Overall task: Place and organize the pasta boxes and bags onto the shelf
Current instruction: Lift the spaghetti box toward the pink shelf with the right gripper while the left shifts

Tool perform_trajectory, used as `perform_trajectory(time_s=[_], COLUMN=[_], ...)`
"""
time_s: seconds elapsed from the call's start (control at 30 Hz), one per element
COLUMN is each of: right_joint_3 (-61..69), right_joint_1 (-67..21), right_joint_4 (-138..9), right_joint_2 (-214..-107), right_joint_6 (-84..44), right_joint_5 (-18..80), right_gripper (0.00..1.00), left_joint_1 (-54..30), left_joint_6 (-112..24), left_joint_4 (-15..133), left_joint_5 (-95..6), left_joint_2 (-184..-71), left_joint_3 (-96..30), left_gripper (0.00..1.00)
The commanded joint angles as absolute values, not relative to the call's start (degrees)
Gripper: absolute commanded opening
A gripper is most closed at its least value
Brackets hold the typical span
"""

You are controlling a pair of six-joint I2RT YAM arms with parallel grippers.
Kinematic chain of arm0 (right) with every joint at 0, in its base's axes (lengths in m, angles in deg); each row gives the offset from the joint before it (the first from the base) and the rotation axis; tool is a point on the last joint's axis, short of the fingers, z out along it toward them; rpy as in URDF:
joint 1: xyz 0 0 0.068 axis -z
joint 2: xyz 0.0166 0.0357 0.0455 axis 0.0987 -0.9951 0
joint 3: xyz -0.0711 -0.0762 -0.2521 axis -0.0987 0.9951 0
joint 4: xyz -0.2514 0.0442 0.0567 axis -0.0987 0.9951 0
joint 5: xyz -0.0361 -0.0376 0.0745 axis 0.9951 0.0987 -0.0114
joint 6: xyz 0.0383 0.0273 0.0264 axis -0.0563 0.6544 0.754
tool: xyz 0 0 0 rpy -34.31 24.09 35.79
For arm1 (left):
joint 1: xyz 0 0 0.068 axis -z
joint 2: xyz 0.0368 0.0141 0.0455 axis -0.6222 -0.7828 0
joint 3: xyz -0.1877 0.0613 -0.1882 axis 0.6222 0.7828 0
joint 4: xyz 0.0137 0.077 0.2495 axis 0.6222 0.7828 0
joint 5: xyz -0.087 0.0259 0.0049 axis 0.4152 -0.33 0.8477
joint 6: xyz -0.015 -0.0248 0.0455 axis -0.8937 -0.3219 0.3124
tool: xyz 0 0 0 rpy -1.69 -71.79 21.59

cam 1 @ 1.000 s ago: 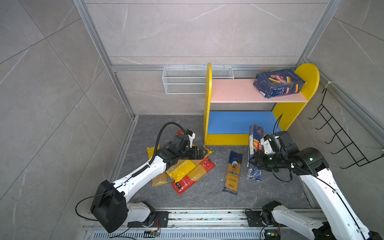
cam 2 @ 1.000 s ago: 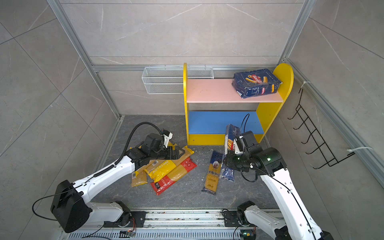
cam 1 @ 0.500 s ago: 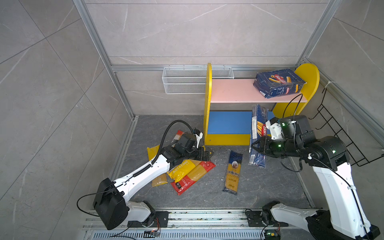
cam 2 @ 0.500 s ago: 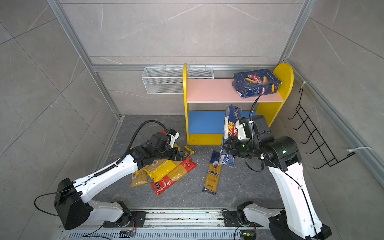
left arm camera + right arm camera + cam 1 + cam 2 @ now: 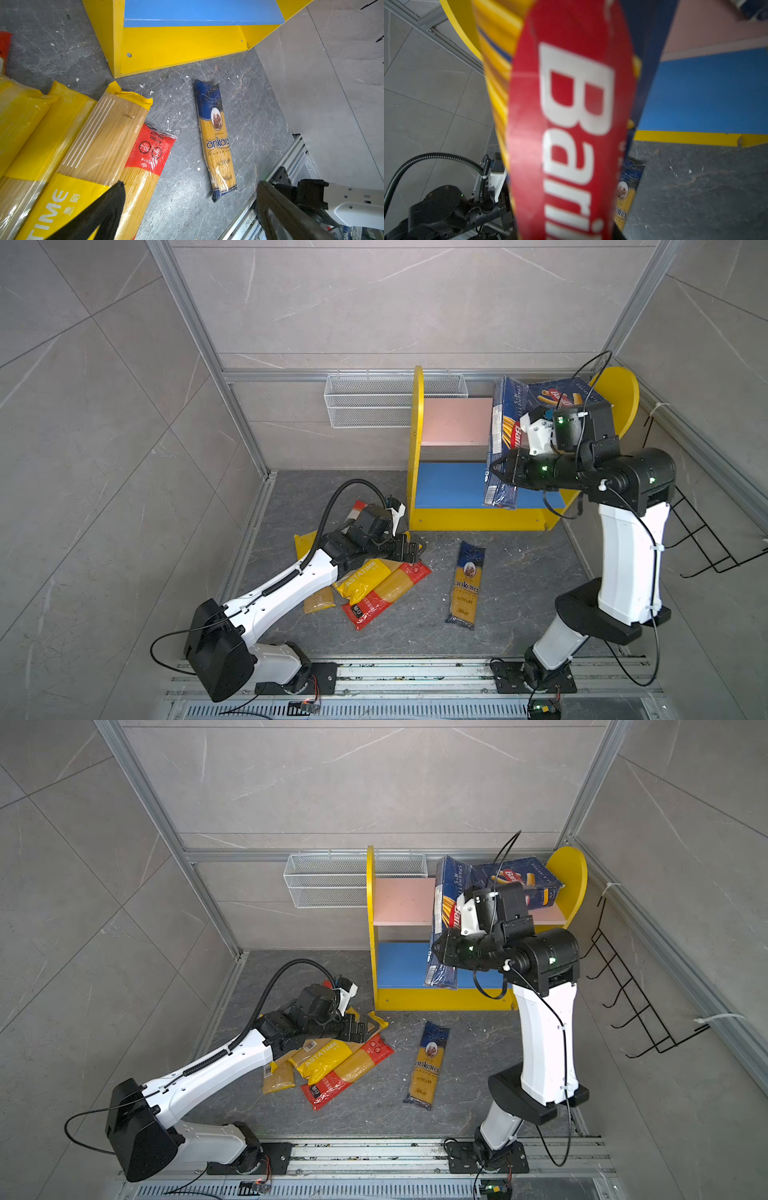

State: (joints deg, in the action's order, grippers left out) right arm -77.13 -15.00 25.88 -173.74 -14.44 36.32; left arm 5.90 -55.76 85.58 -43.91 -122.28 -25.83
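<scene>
My right gripper is shut on the long narrow pasta box, which hangs on end in front of the shelf, its top level with the pink upper board. The box's red logo hides the fingers in the right wrist view. The wide pasta box lies on the upper board at the right. On the floor lie a heap of yellow and red-ended bags and, apart from it, the dark blue ankara bag. My left gripper hovers open over the heap's far end, holding nothing.
A white wire basket hangs on the back wall left of the shelf. A black hook rack sticks out from the right wall. The arms' metal rail runs along the front edge of the floor.
The right arm has lifted the narrow box from the floor up to the height of the shelf's boards. The left gripper has shifted a little to the right over the heap, still open.
</scene>
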Motion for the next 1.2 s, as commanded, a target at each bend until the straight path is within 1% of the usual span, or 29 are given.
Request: perform_trajectory(time_s=[0.0, 0.13, 0.27, 0.33, 0.47, 0.6, 0.9, 1.17], right_joint_3=[-79.74, -76.68, -83.29, -82.98, -79.14, -81.26, -81.18, -81.66], right_joint_1=[-12.59, -11.58, -11.0, -10.15, -8.43, -7.01, -2.4, -0.71], right_joint_4=[17.93, 10.16, 8.27, 6.07, 2.03, 1.77, -1.26, -4.64], right_joint_2=[-175.03, -175.93, -180.2, -180.89, -181.12, -182.83, -184.52, -186.58], right_joint_6=[-17.7, -20.88, -23.71, -24.23, -23.88, -23.29, -21.22, -18.8], right_joint_5=[35.63, 35.17, 35.64, 35.78, 35.7, 35.77, 30.12, 26.57], right_gripper=[0.35, 0.35, 0.35, 0.36, 0.36, 0.37, 0.37, 0.4], left_joint_1=[5.78, 5.69, 5.66, 5.72, 5.66, 5.77, 8.61, 10.54], left_joint_6=[-53.61, -53.26, -53.65, -53.97, -54.41, -55.47, -54.24, -54.38], left_joint_4=[86.81, 87.8, 88.25, 88.21, 85.75, 81.59, 77.58, 77.14], left_joint_5=[-43.87, -44.68, -45.38, -45.5, -43.67, -41.49, -39.15, -40.11], left_joint_2=[-120.0, -119.84, -120.01, -120.47, -123.38, -126.41, -132.6, -132.88], left_joint_3=[-28.59, -28.6, -28.69, -29.02, -30.19, -32.85, -41.79, -42.85], left_gripper=[1.0, 1.0, 1.0, 1.0, 1.0, 0.99, 1.0, 0.99])
